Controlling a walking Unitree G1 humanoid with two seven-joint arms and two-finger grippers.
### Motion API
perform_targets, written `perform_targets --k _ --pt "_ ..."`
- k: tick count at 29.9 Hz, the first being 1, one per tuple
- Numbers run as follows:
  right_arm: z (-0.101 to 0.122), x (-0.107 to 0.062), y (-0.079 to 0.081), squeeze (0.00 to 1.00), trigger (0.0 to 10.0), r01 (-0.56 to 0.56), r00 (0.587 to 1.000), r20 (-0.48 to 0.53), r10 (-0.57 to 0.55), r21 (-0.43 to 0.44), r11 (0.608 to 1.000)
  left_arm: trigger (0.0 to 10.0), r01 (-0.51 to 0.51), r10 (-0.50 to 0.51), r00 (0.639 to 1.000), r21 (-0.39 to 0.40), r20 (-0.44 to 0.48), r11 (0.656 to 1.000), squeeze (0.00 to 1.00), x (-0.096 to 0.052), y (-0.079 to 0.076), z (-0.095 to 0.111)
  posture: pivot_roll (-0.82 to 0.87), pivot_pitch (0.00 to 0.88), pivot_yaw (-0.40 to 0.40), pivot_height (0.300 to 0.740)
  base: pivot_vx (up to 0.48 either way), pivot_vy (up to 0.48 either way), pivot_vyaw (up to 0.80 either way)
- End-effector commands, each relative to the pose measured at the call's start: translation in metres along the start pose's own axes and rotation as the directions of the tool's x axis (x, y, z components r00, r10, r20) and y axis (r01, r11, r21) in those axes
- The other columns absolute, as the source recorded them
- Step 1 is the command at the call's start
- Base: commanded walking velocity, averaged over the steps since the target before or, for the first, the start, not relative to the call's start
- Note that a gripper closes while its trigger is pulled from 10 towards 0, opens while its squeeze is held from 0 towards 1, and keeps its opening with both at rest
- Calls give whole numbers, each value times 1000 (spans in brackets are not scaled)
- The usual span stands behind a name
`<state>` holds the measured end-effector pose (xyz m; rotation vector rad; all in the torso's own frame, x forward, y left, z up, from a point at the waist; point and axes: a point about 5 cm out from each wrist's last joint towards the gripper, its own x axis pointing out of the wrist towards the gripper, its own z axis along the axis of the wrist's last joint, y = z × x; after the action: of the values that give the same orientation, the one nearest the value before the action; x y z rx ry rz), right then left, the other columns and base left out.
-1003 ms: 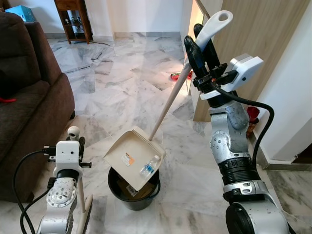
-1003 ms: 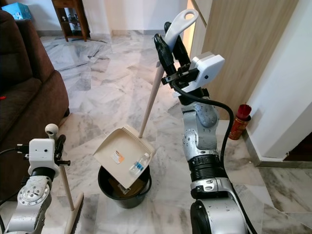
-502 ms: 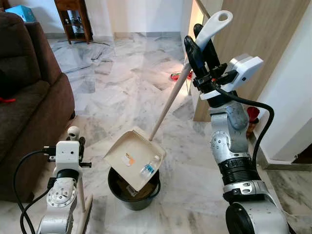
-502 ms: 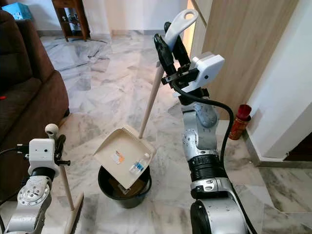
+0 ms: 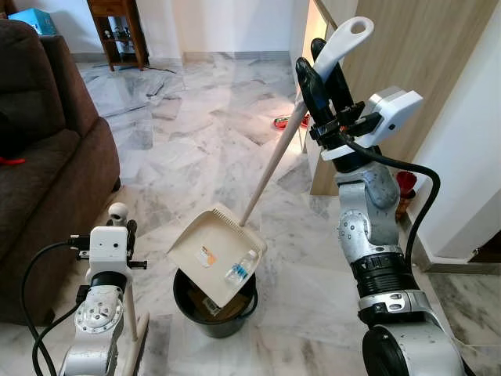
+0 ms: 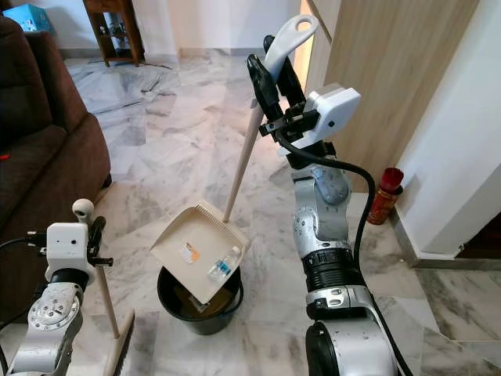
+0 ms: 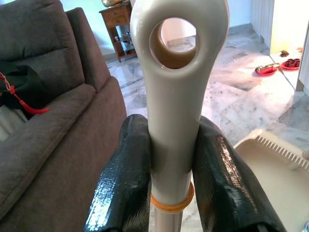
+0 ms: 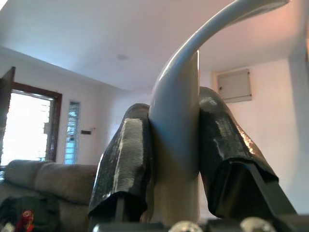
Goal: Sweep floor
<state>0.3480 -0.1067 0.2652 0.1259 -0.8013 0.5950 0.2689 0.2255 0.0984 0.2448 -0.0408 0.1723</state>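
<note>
Broom [image 6: 110, 313] head partly beyond the frame's lower edge

sofa [image 5: 47, 157] left, open floor [image 5: 203, 117] ahead

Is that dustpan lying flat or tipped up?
Tipped. The dustpan slants over the black bucket, lifted by the right gripper; a small bottle lies near its lower edge.

A home's living room: brown sofa [image 5: 47, 157], marble floor [image 5: 196, 117], wooden side table [image 5: 117, 31].
</note>
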Motion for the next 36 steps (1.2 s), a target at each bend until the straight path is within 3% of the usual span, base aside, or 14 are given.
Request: perform_targets --k 1,24,36 --pt "26 16 9 0 10000 -43 988 142 64 -146 988 10000 -1 1 999 13 40 1000 0 3 5 10 66 0 29 740 0 0 0" --pt "29 19 16 0 10000 -53 981 168 93 -231 972 10000 3 -3 999 14 45 1000 0 3 5 12 67 0 30 740 0 0 0" --pt "30 20 6 0 10000 32 983 186 -6 -138 990 10000 2 -3 999 14 44 1000 0 4 5 11 69 0 28 740 0 0 0"
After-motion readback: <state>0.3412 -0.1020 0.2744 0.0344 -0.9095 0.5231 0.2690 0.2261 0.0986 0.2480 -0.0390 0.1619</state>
